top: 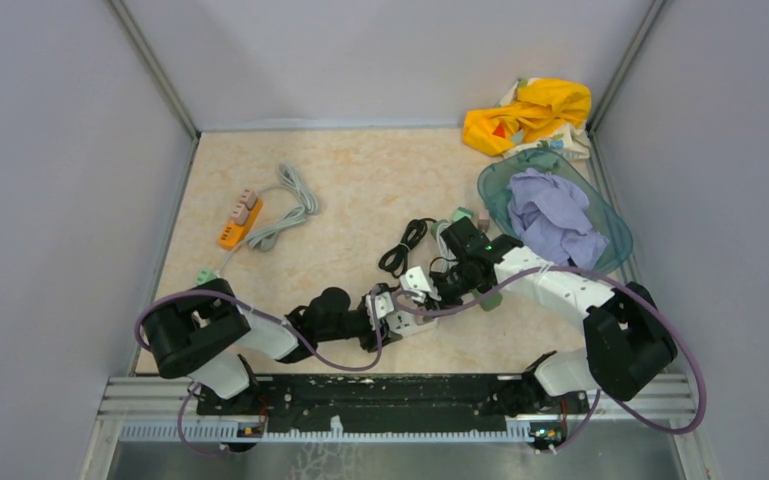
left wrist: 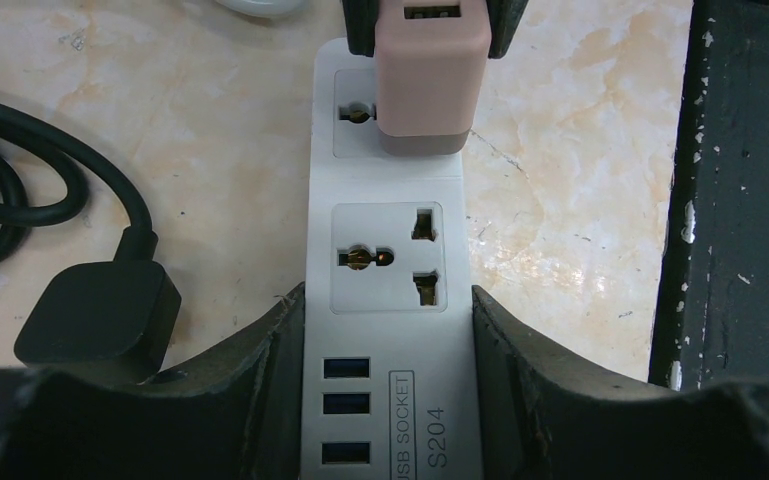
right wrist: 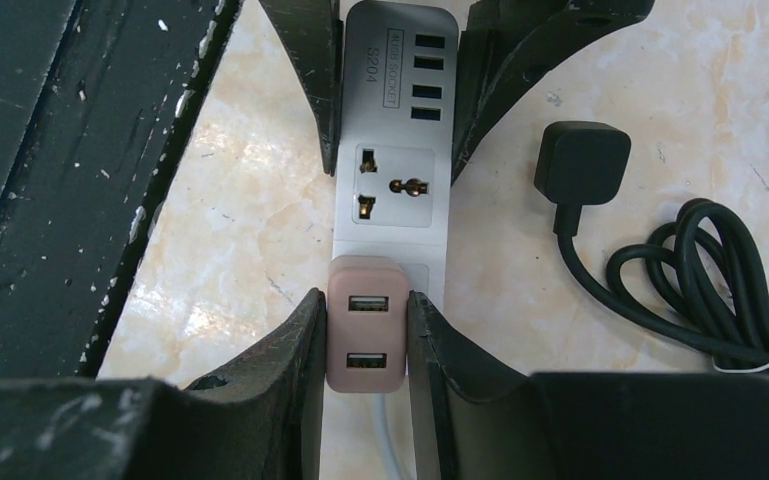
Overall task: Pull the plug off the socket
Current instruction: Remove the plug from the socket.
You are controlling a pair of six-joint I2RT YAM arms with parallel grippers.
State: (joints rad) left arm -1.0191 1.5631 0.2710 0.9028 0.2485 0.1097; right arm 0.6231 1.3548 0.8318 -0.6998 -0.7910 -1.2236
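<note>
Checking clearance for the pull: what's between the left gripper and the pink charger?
Only an empty universal socket on the white power strip, nothing plugged in; clearest in the left wrist view.

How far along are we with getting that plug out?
Done: the left gripper clamps the power strip, and the right gripper is shut on the pink plug. In hand: both grips set. Left: the pull itself; the plug looks fully seated.
</note>
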